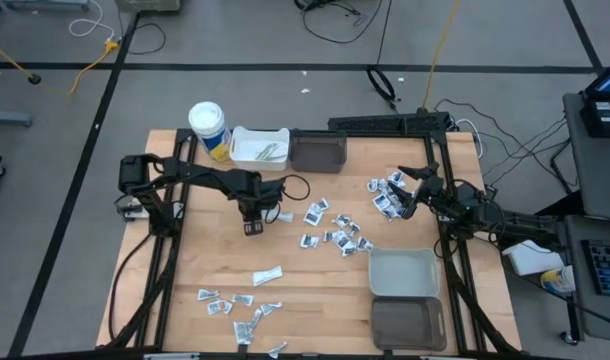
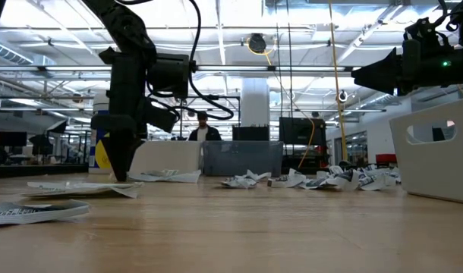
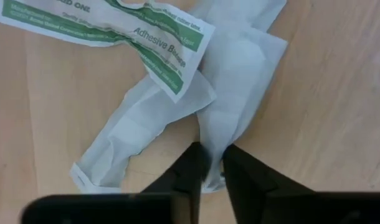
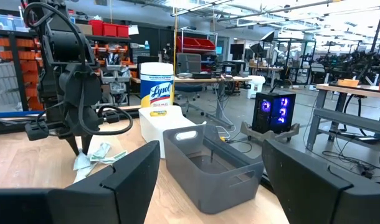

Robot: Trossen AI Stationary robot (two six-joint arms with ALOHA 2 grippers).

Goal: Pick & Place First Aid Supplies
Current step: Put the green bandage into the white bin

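Observation:
The first aid supplies are small white and silvery packets lying flat in loose heaps: one mid-table [image 1: 337, 236], one at the right [image 1: 385, 194], one near the front edge [image 1: 237, 305]. My left gripper [image 1: 253, 226] [image 2: 121, 174] points straight down at the table and is shut on a long white sachet [image 3: 237, 81]. A green-printed adhesive bandage packet [image 3: 159, 46] lies across a second white sachet [image 3: 137, 127] beside it. My right gripper [image 1: 404, 190] [image 4: 209, 186] hangs open above the right-hand heap, clear of the table [image 2: 376, 76]. My left gripper pinches the long white sachet at its one end [image 3: 213, 163], between the two fingers [image 3: 191, 171]. It comes from above, pointing down. The rest of the sachet lies flat on the table, stretching away from the fingers; the pinched end sits at table level.
A white bin [image 1: 258, 148] with packets inside, a dark grey bin [image 1: 318, 151] and a white canister with a yellow band [image 1: 208, 128] stand along the far edge. A light grey bin [image 1: 403, 272] and a dark bin [image 1: 408, 322] sit at the near right. One lone sachet [image 1: 268, 275] lies mid-front.

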